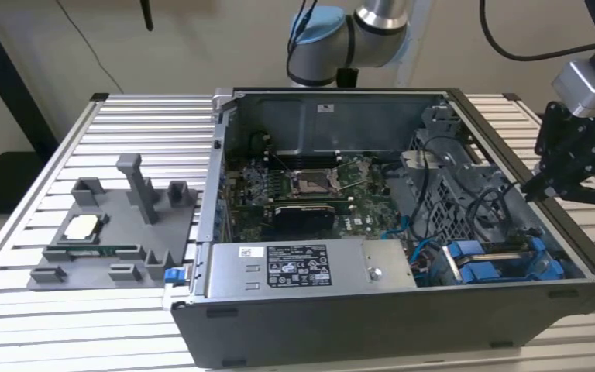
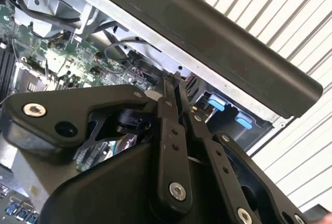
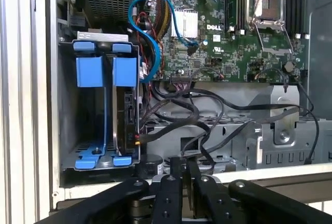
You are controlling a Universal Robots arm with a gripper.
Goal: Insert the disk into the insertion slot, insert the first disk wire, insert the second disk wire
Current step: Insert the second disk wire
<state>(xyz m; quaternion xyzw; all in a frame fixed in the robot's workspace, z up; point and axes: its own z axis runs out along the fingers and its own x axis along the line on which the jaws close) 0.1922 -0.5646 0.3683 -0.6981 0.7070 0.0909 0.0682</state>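
At the exterior view's right, we saw the gripper (image 1: 534, 188) hanging just above the rim of the open computer case (image 1: 380, 325), which lay on a slatted table (image 1: 29, 325). Its tips pointed down toward the insertion slot (image 1: 473, 267), the bay with blue rails at the case's corner toward that view's right, just beside the power supply box (image 1: 297, 267). A motherboard (image 1: 276, 209) lay on the case floor, and a grey tray (image 1: 111, 232) stood on the table toward that view's left, apart from the case. From the second wrist view we judged the fingers (image 2: 167, 120) drawn narrow, their tips all but meeting, with most likely something thin gripped between them; beyond them ran the case wall and two blue tabs (image 2: 218, 103) of the slot. From the first wrist view we made out the disk (image 3: 127, 115) sitting edge-on inside the slot, in its blue carrier, on the side nearer the motherboard. Black cables (image 3: 179, 112) looped just beside the disk's edge; we could not tell whether any was plugged into it. A blue cable (image 3: 140, 22) curved above the slot toward the board.
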